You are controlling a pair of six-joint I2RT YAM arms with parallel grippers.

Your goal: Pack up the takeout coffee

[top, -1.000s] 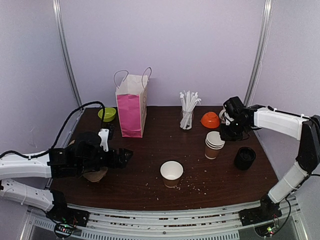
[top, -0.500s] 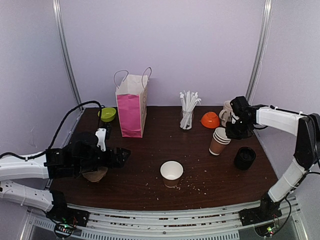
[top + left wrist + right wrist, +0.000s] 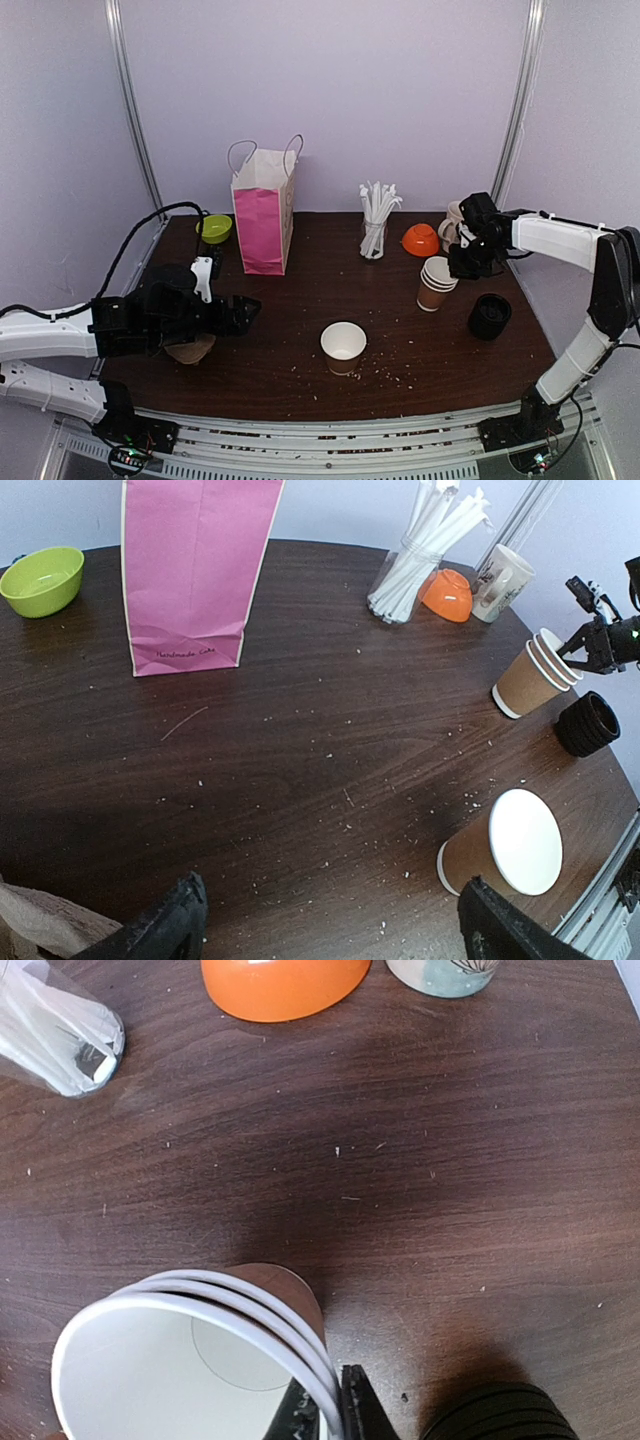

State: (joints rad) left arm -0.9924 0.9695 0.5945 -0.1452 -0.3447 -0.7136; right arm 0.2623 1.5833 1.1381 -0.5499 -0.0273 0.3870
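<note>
Takeout coffee cup stack [image 3: 436,284] tilted on counter [image 3: 300,300], rim pinched by closed right end effector [image 3: 328,1405] | single cup [image 3: 343,347] ahead-right of wide-open left end effector [image 3: 330,900] | likely light, crushable paper; grip gently at rim or mid-wall

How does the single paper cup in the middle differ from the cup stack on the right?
The single cup stands upright and alone; the cup stack leans, three cups nested. Nothing touches the single cup; the right gripper pinches the stack's rim. Both are brown paper with white rims.
</note>
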